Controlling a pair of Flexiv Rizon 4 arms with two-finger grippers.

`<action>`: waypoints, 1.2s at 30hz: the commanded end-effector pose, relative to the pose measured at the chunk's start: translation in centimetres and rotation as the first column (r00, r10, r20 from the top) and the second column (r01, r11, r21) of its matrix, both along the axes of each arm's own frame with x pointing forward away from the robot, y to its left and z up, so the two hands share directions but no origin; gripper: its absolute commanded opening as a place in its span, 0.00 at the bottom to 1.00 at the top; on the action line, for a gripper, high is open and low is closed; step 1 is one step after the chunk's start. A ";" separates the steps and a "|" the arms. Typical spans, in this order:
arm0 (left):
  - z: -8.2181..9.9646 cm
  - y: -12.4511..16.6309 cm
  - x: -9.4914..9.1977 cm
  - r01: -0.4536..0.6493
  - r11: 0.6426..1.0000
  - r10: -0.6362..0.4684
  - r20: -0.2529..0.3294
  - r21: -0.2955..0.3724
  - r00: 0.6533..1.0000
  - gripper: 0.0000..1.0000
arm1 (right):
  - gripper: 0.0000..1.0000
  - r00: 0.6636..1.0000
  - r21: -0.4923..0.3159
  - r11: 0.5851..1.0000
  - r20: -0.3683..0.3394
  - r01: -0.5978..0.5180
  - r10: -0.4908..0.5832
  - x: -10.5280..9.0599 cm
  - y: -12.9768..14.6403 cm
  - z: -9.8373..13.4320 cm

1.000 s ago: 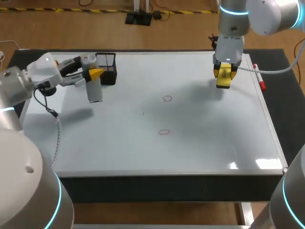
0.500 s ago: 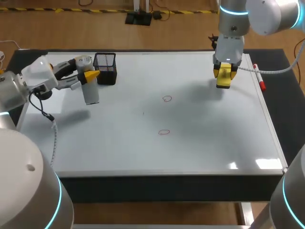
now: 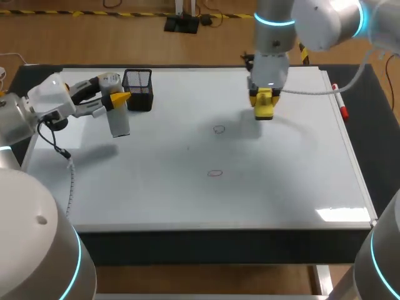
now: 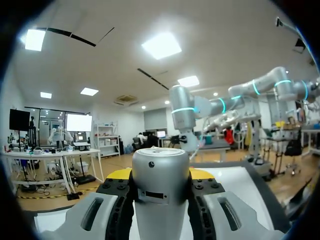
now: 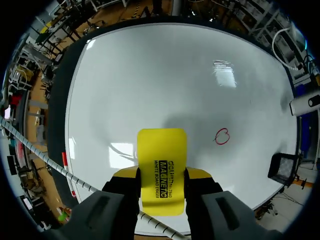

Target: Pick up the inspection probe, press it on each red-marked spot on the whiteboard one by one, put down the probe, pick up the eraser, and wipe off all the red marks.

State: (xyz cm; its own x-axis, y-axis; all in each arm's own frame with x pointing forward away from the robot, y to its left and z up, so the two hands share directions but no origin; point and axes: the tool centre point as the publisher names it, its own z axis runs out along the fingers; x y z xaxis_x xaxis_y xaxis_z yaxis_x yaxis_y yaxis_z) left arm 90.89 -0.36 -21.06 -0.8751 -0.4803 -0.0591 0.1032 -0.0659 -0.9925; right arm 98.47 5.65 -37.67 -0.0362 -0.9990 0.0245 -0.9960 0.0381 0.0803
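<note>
The probe [image 3: 119, 115] is a pale grey cylinder with a rounded silver cap. It hangs almost upright over the whiteboard's [image 3: 281, 187] far left corner, just beside a black mesh cup [image 3: 139, 89]. The left gripper [image 3: 115, 99] grips it near the top, one yellow-tipped finger on each side. Its shadow falls on the board apart from its lower end. The left wrist view shows the probe [image 4: 160, 190] from the side, its cap and body filling the space between the fingers of the left gripper [image 4: 160, 175]. The eraser [image 3: 264, 104] is a yellow block, held by the right gripper [image 3: 264, 99] over the far middle of the board, just right of the farther red mark [image 3: 218, 129]. A second mark [image 3: 215, 173] lies nearer the middle. In the head view the eraser is partly covered by the fingers. The right wrist view shows its flat printed face [image 5: 161, 167] clamped from both sides in the right gripper [image 5: 162, 174], and only one mark [image 5: 221, 136], ahead of and beside the eraser. A red marker [image 3: 340, 103] lies along the board's right edge.
</note>
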 end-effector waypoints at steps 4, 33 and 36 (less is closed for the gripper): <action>0.1 0.0 0.0 -0.002 1.000 0.002 0.001 -0.001 1.000 0.00 | 0.00 0.999 -0.015 0.999 0.018 -0.039 0.039 -2.0 4.5 -0.5; 0.1 0.0 0.0 -0.002 1.000 0.002 0.001 -0.001 1.000 0.00 | 0.00 0.992 0.021 0.992 0.021 -0.127 0.126 -4.8 15.4 -2.4; 0.1 0.0 0.0 -0.002 1.000 0.002 0.001 -0.001 1.000 0.00 | 0.00 0.992 0.022 0.992 0.028 -0.125 0.124 -4.7 15.6 -2.8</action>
State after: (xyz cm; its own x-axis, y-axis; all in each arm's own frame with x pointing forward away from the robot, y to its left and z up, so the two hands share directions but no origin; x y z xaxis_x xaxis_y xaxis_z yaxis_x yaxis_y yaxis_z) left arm 90.89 -0.35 -21.07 -0.8749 -0.4806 -0.0592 0.1033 -0.0658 -0.9925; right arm 93.45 20.83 -40.00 0.0888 -0.9960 -0.0081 -0.9946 -0.0891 0.0529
